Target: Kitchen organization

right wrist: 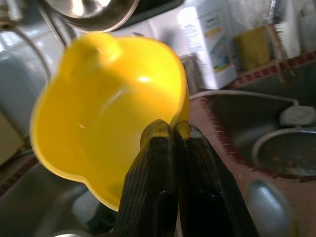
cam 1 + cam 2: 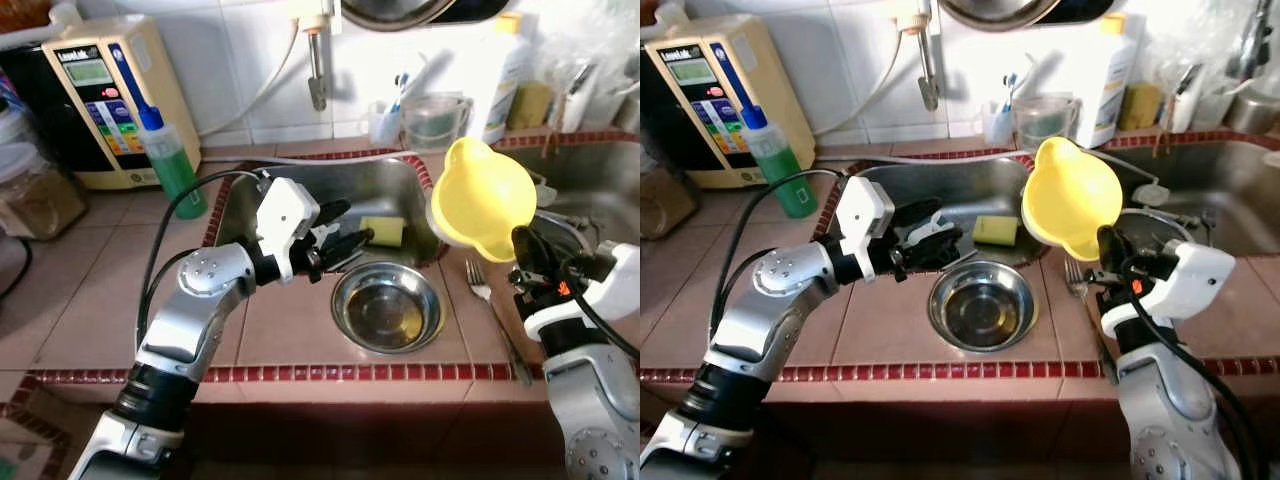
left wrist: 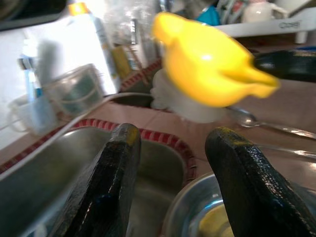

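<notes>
— Any writing legible?
— There's a blurred brand line atop the beige water ionizer and lettering on the white rack; I can't read either for certain.
— The fingers?
— The right gripper has its fingers pressed together on the rim of the yellow bowl, held tilted in the air above the tiled bench, beside the fork. The left gripper hovers over the sink, fingers apart and holding nothing, near the steel bowl.

Right gripper raised, clamped tight; left gripper spread (arm bent inward).
</notes>
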### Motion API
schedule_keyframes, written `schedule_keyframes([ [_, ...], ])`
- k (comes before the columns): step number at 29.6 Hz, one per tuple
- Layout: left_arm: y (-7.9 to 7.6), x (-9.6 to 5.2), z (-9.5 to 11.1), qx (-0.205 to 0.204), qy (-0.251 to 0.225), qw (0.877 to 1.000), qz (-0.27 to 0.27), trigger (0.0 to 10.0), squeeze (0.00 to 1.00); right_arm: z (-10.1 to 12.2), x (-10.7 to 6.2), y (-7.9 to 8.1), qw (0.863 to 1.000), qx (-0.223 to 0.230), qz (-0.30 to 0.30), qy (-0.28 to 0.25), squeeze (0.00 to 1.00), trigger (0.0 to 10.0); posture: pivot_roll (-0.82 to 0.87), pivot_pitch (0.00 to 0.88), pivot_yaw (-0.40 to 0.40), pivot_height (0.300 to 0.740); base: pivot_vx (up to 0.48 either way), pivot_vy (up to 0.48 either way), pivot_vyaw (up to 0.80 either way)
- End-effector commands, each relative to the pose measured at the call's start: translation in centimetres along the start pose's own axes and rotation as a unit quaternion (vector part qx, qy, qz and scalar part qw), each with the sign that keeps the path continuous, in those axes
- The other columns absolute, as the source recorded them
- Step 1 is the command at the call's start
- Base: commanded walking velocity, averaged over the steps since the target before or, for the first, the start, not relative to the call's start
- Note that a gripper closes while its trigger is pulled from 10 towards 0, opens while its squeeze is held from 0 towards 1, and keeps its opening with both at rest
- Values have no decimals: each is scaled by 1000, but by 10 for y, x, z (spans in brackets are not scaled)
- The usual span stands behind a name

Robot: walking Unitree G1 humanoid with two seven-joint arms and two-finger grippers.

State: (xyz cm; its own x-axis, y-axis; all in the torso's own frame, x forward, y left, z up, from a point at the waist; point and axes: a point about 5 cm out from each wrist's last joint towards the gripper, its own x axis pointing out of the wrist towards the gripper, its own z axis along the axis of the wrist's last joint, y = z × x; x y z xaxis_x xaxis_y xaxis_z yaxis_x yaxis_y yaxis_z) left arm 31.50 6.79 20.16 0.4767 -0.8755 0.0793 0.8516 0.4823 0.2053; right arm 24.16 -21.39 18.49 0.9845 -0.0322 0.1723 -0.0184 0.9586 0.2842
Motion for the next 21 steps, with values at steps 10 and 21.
schedule_keyframes([
  [10,7,-5,2,13,8,1000,15,10000,0,3,0,6,1000,4,13,-11,0,10000,-252,38,99,703,108,0,0],
  [21,6,-6,3,12,5,1000,6,10000,0,3,0,5,1000,3,13,-10,0,10000,-252,35,99,703,0,0,0],
])
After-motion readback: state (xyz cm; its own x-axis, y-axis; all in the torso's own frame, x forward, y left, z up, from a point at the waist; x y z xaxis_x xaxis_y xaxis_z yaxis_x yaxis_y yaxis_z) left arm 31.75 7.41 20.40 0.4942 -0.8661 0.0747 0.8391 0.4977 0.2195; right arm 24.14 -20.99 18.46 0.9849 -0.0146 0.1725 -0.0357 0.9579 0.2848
